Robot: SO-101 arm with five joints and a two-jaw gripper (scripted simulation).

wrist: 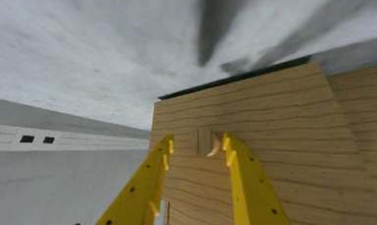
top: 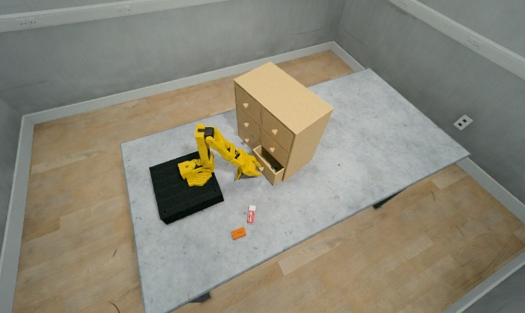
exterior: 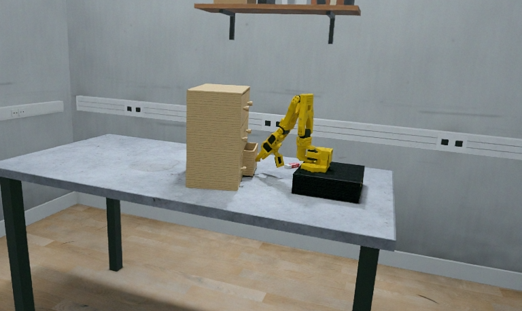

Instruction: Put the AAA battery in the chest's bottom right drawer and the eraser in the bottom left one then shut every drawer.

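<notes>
The gripper [top: 260, 170] [exterior: 257, 159] [wrist: 198, 142] is held partly open at the right drawer, its 2 fingers parted with nothing clamped between them. The tips are set either side of the knob [top: 261, 169] [wrist: 208, 142], with a gap seen in the wrist view – a narrow opening, by which the drawer could be pushed at its middle or the knob taken if needed. A low, tilted reach seems to be used because the knob sits so near the table.

The right drawer [top: 273, 178] [exterior: 250, 170] [wrist: 280, 117] is left partly out of the bottom row. Inside it, toward the front, a small green thing is seen, probably the battery [top: 274, 167]; it is partly hidden by shade and the drawer wall. If so, this half of the task needs only the shutting, and the step in hand is judged to be that push. It should be kept straight and central, so that the drawer is not skewed.

In the chest [top: 284, 97] [exterior: 215, 138], the left drawer [top: 251, 143] is shut. The eraser [top: 251, 214] [exterior: 292, 165] is lying on the table, away from the chest, and has yet to be put in; that drawer must be opened first – gently, since no stop would catch it. Farther off, the orange box [top: 238, 233] is to be left on the table.
</notes>
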